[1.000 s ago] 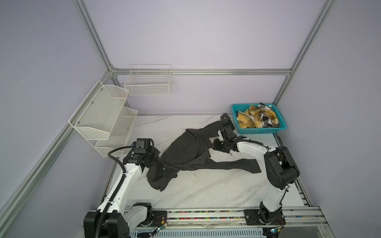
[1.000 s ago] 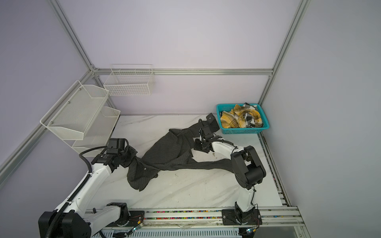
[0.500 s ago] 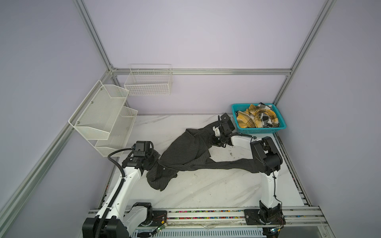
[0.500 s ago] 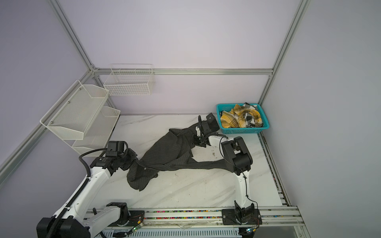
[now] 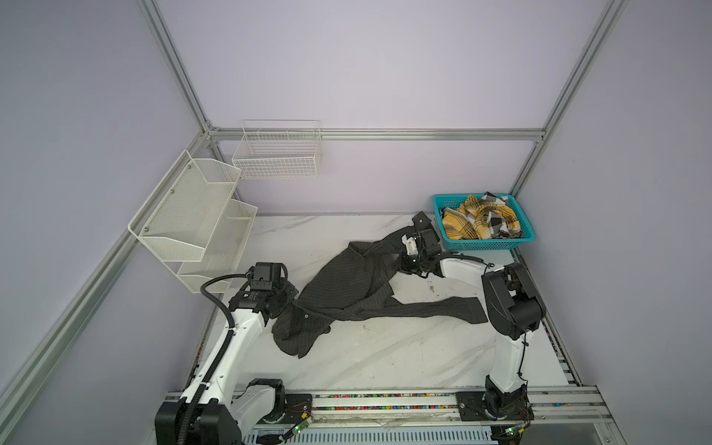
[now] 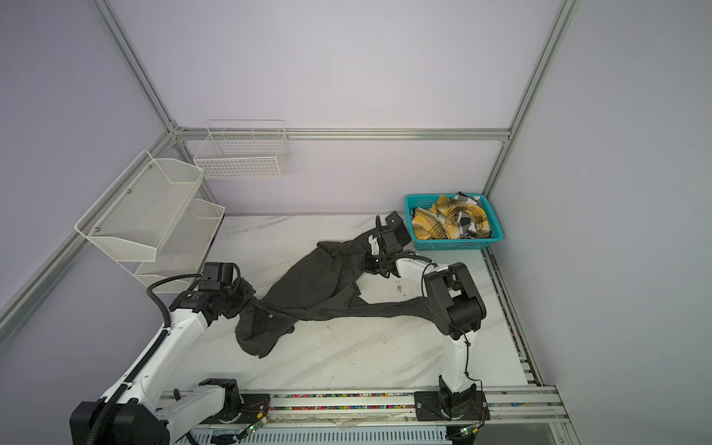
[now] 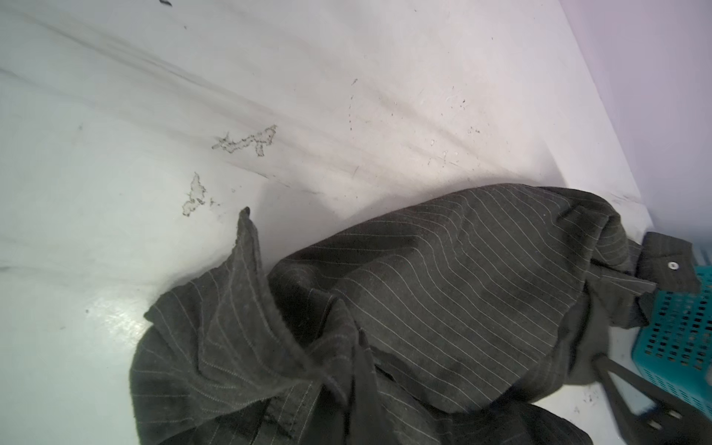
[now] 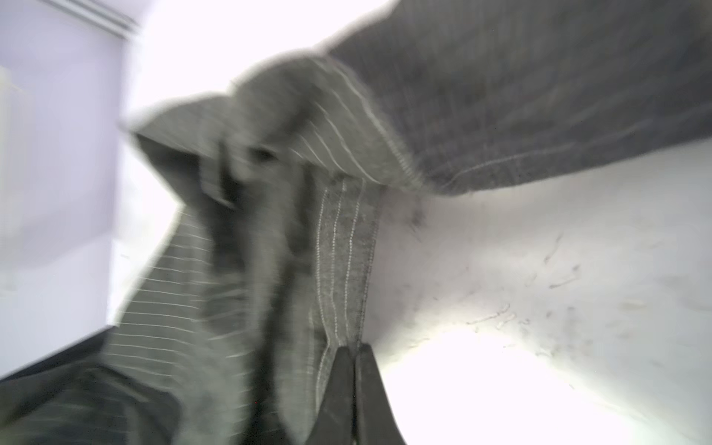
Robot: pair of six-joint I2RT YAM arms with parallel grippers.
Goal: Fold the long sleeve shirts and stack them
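Note:
The dark charcoal pinstriped shirt (image 5: 354,281) (image 6: 316,285) lies crumpled mid-table, one sleeve (image 5: 443,308) trailing right under my right arm. My left gripper (image 5: 294,298) (image 6: 250,300) is shut on the shirt's near left edge; in the left wrist view bunched cloth (image 7: 443,277) hides its fingers. My right gripper (image 5: 400,266) (image 6: 368,266) is at the shirt's far right edge. In the right wrist view its fingertips (image 8: 356,348) are pressed together on a stitched hem (image 8: 343,250). The plaid shirt (image 5: 481,221) (image 6: 450,221) lies heaped in the teal basket (image 5: 485,244) (image 6: 458,243).
The basket stands at the table's far right corner, just behind my right gripper, and shows in the left wrist view as well (image 7: 678,339). A white mesh shelf rack (image 5: 192,219) hangs at the left. A wire basket (image 5: 277,154) is on the back wall. The arms' rail (image 5: 385,397) runs along the front.
My right gripper has gone from open to shut on the dark shirt's far edge, and that arm's elbow has shifted. The left gripper has kept its hold, shifting only slightly.

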